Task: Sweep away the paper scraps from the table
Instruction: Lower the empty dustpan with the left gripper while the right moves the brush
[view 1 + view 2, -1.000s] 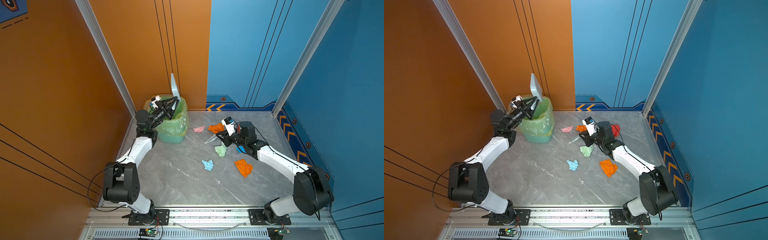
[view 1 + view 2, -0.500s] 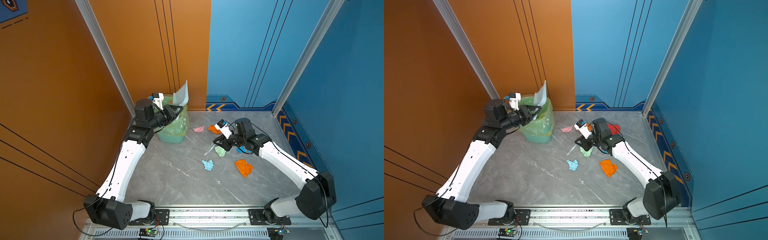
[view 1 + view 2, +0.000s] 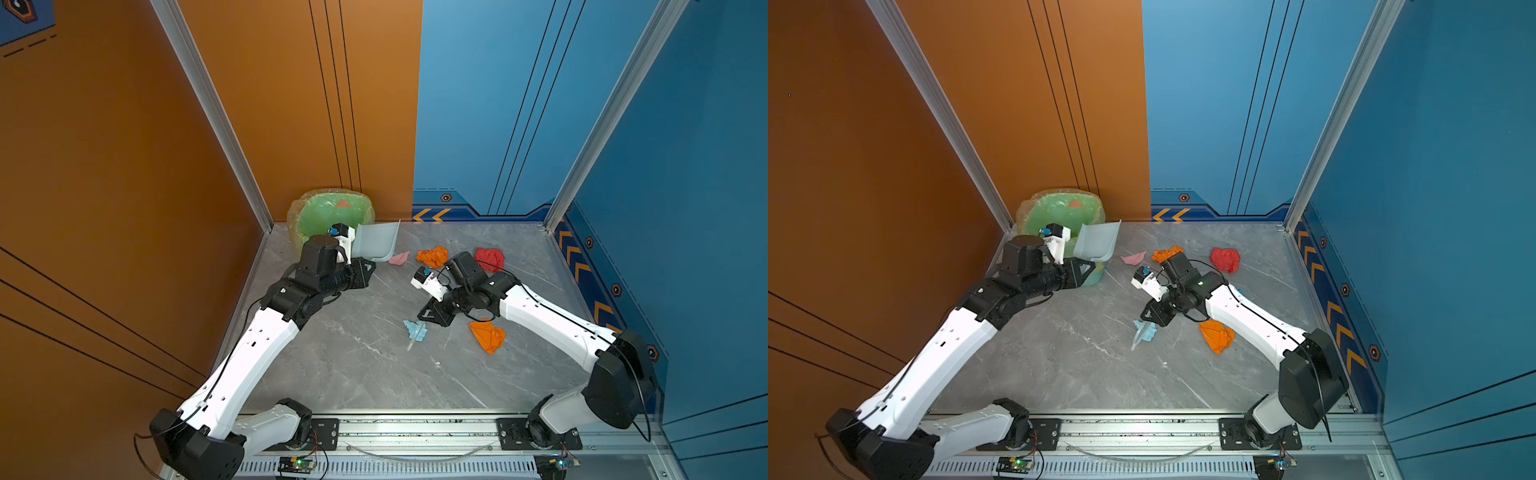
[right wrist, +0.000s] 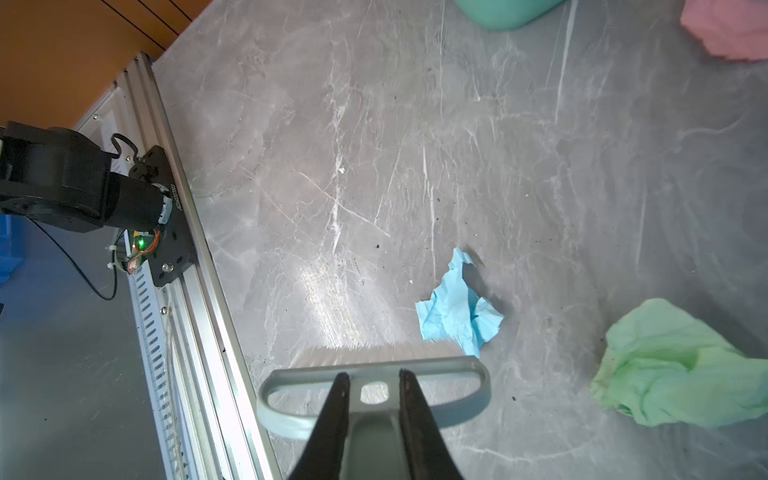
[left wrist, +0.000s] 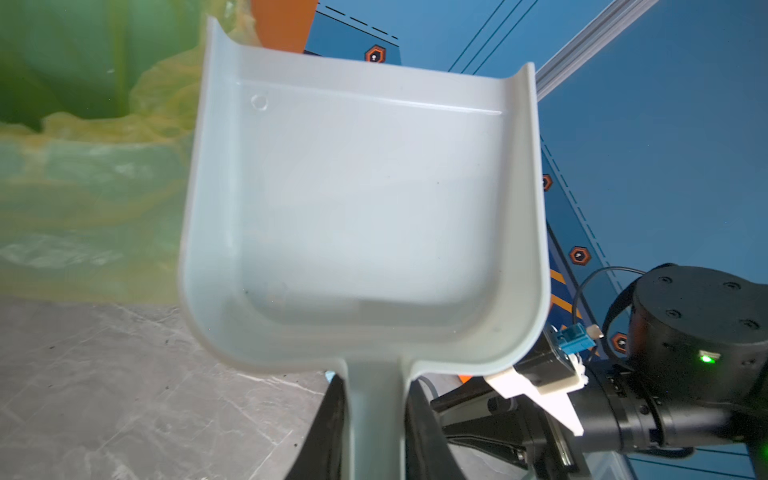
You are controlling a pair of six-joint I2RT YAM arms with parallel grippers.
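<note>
Several paper scraps lie on the grey table (image 3: pixel 353 374): pink (image 3: pixel 399 258), orange (image 3: pixel 433 256), red (image 3: pixel 490 258), light blue (image 3: pixel 415 330) and another orange (image 3: pixel 487 336). A pale green one (image 4: pixel 673 370) shows only in the right wrist view. My left gripper (image 5: pixel 376 399) is shut on the handle of the empty grey-blue dustpan (image 5: pixel 361 208), held just right of the bin. My right gripper (image 4: pixel 372 382) is shut on the brush (image 4: pixel 374 374), whose bristles hover near the light blue scrap (image 4: pixel 457 311).
The green bag-lined bin (image 3: pixel 330 216) stands in the far left corner with a red scrap (image 3: pixel 343 203) inside. Aluminium rails (image 3: pixel 415 428) edge the table's front. Orange and blue walls close in the other sides.
The left arm brought the dustpan down from above the bin to beside it. The right arm carried the brush toward the front, from the pale green scrap to the light blue one.
</note>
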